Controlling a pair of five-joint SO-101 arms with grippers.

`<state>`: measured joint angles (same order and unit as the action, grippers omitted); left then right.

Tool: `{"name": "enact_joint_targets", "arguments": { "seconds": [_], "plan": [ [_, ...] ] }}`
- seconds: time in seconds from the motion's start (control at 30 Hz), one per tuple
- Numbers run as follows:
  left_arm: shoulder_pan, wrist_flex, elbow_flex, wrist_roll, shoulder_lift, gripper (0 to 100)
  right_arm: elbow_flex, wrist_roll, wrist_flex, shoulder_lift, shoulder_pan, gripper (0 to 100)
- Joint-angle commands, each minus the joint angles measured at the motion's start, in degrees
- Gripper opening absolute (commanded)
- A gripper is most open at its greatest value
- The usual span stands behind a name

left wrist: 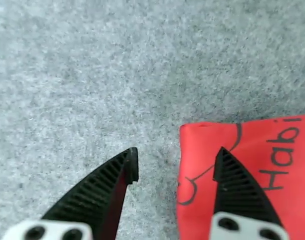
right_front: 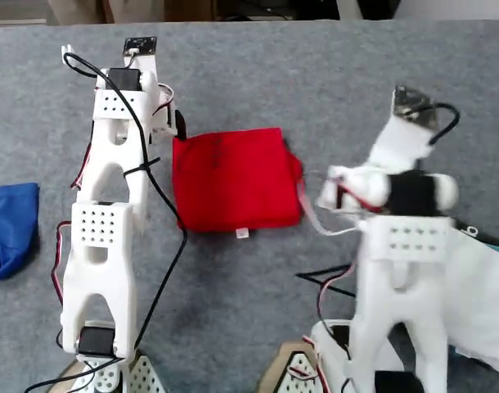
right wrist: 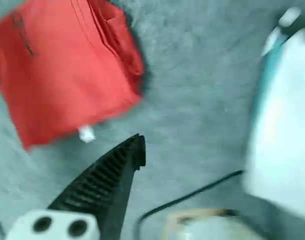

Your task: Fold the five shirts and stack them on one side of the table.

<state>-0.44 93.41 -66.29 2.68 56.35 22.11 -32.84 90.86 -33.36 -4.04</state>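
One red shirt [right_front: 236, 180] lies folded into a rough square near the middle of the grey table [right_front: 315, 74], flat on the cloth surface, with a small white tag [right_front: 242, 233] sticking out from its near edge. In the left wrist view the shirt's [left wrist: 277, 150] corner carries dark printed lines and lettering.

The left gripper [left wrist: 175, 165] hangs right over that corner with its jaws partly open. One black ribbed finger [left wrist: 237, 185] stands above the red fabric just inside the edge. The other is above bare grey table beside it, so the shirt's side edge runs between the two. From the high view this gripper [right_front: 172, 123] sits at the shirt's far corner, on the side of the left arm.

The right gripper [right wrist: 135, 147] is over bare table on the shirt's other side, near the edge that bears the tag [right wrist: 86, 133] and apart from the red fabric [right wrist: 62, 70]. It is fully open.

Farther out, a white shirt [right_front: 478, 295] lies folded on top of a stack beside the right arm's base, with a teal edge [right wrist: 265, 90] showing along it in the right wrist view. A thin black cable [right wrist: 192, 195] runs over the table near it. At the opposite edge, well apart from the red shirt, a blue shirt [right_front: 11, 225] lies bunched beside the left arm.
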Motion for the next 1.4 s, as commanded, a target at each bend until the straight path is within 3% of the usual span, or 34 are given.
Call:
{"name": "enact_joint_targets", "arguments": {
  "seconds": [0.0, 0.17, 0.33, 0.4, 0.9, 1.37],
  "plan": [
    [-0.4, -0.1, -2.4, 0.2, -0.7, 25, 8.0, -14.9, -21.0, 1.7, -5.7, 61.3],
    [-1.0, -1.3, -2.2, 0.2, -0.7, 25, 12.8, -21.5, -38.2, 6.5, -5.5, 56.1],
    [-1.0, -1.8, -2.6, 0.2, 0.7, 25, 14.5, -24.6, -42.8, 13.6, -7.5, 35.4],
    [-1.1, -1.8, -2.8, 0.2, 1.9, 25, 14.1, -24.5, -42.6, 15.5, -9.8, 31.7],
    [-1.8, -2.9, -2.3, 0.2, 3.1, 25, 17.9, -22.5, -41.0, 16.3, -12.0, 34.6],
    [-1.9, -2.8, -2.2, 0.2, 3.1, 25, 20.1, -25.7, -49.5, 26.6, -13.7, 34.6]
  ]
}}
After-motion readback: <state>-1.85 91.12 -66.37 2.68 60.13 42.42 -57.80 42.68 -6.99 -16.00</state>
